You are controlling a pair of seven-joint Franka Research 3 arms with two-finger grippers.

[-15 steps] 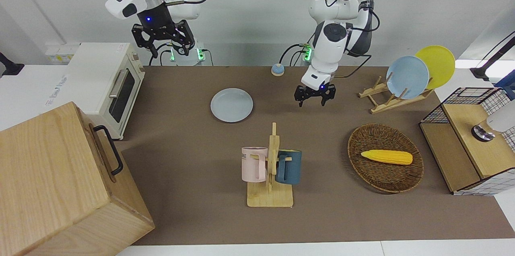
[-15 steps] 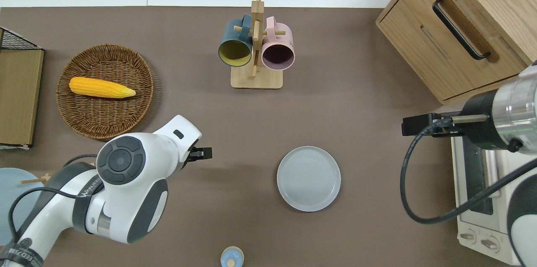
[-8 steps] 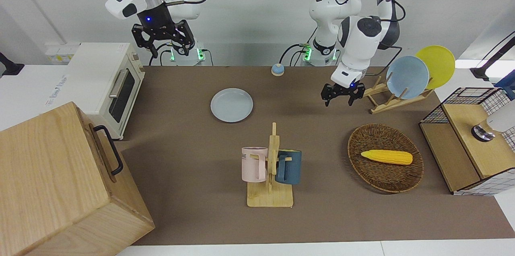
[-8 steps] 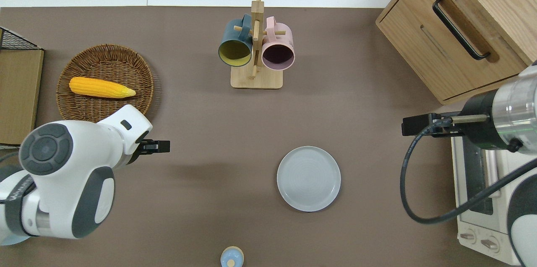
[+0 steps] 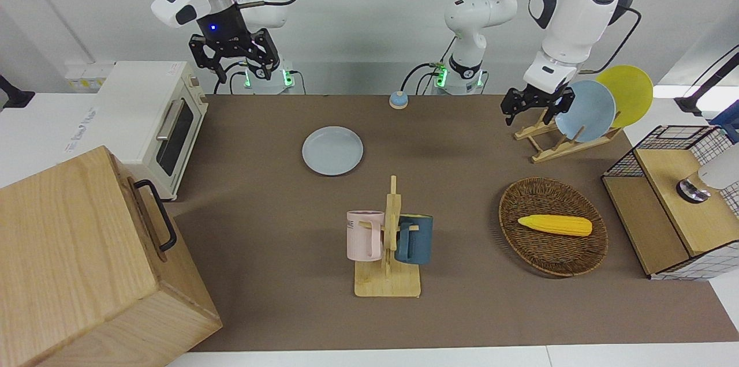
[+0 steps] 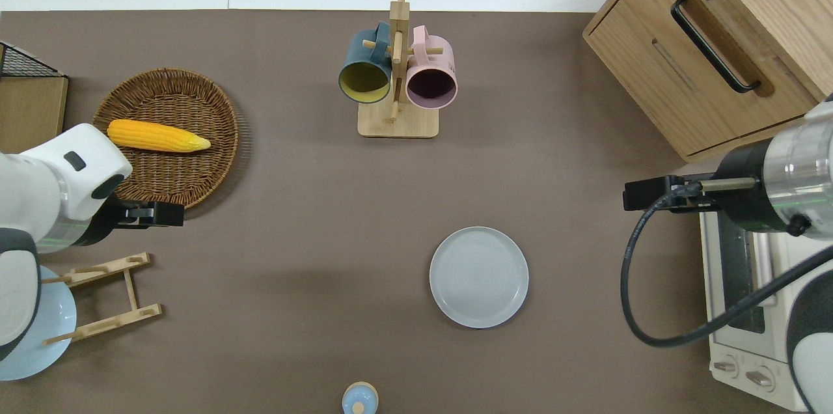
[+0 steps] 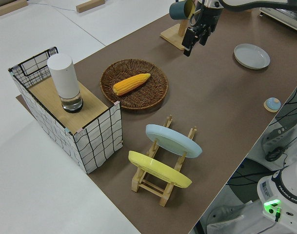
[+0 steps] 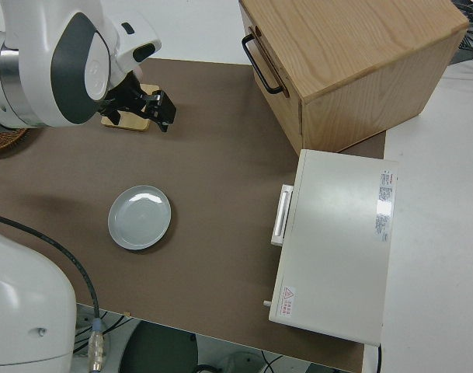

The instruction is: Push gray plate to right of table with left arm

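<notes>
2 arms: 1 at work, 1 parked.
Left gripper [image 5: 536,104]: up in the air at the left arm's end of the table [image 6: 312,206]; per the overhead view it is over bare mat beside the wicker basket [image 6: 215,140], just off its rim.
Left gripper fingers: appear spread, with a gap between the 2 tips in the front view; nothing between them.
Right gripper [image 5: 234,58]: parked; fingers spread, empty.
Gray plate [image 6: 479,276]: flat on the mat, near the table's middle, nearer to the robots than the mug rack [image 6: 397,121]; well apart from the left gripper and touched by nothing.
Toaster oven [image 5: 167,124]: at the right arm's end, with open mat between it and the plate.
Plate rack [image 5: 554,142]: holds 1 sky-blue plate [image 5: 589,110] and 1 yellow plate [image 5: 629,93], both on edge; neither is the target.
Basket contents: 1 corn cob [image 6: 156,135].
Step in hand: judged as no contact phase; gripper is clear of the plate and raised. Whether the plate already counts as far enough toward the right arm's end cannot be settled from these views.
Next move, if more push is wanted: bring the gripper down to mat level on the plate's rim at the side facing the left arm's end, then sweep toward the toaster oven, keeping low so the fingers do not ride over the shallow rim.
Risk: off-centre contact would spin the plate sideways.
</notes>
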